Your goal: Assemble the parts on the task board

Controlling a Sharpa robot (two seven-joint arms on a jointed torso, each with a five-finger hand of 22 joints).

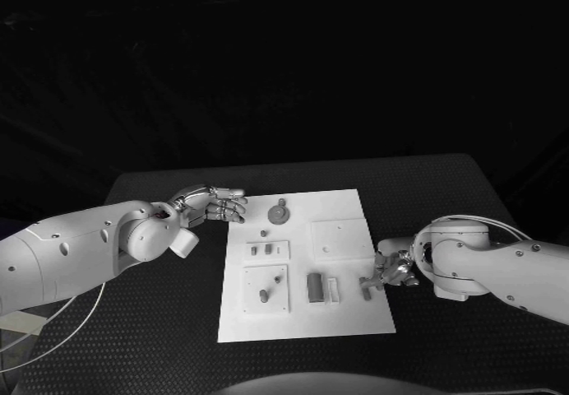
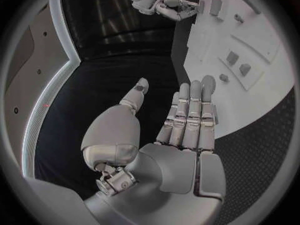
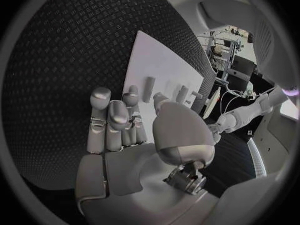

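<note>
1. Black textured table with a dark backdrop behind it, and the white task board lying flat in the middle.
2. On the board: a round part near the far edge, small parts on a square plate below it, a blank square plate to the right, and an upright block part closer to the robot.
3. Left hand hangs at the board's far-left corner, fingers straight and side by side, thumb apart, holding nothing.
4. Right hand is at the board's right edge, fingertips at a small dark part there. Fingers are loosely bent; they are not gripping it.
</note>
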